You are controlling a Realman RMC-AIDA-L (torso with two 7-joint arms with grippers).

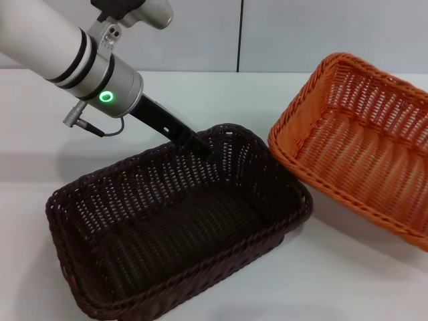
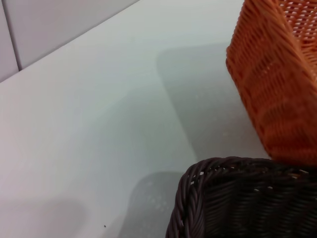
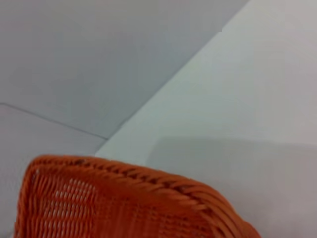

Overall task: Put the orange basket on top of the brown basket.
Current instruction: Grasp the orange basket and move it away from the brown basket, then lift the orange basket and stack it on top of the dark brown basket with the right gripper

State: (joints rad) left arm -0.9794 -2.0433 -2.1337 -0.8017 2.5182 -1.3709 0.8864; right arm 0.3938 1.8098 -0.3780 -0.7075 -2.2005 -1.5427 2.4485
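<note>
The brown basket [image 1: 180,227] sits upright on the white table, front and centre. My left gripper [image 1: 199,144] reaches down from the upper left and is open at the basket's far rim. That rim's corner shows in the left wrist view [image 2: 237,198]. The orange basket [image 1: 361,140] is at the right, tilted with its opening facing left and forward. Its lower edge is close beside the brown basket's right corner. It also shows in the left wrist view [image 2: 277,74], and its braided rim fills the bottom of the right wrist view [image 3: 129,198]. My right gripper is out of view.
The white table [image 1: 200,100] runs back to a pale grey wall [image 1: 301,33]. The orange basket runs off the head view's right edge. The brown basket's front corner reaches the bottom edge.
</note>
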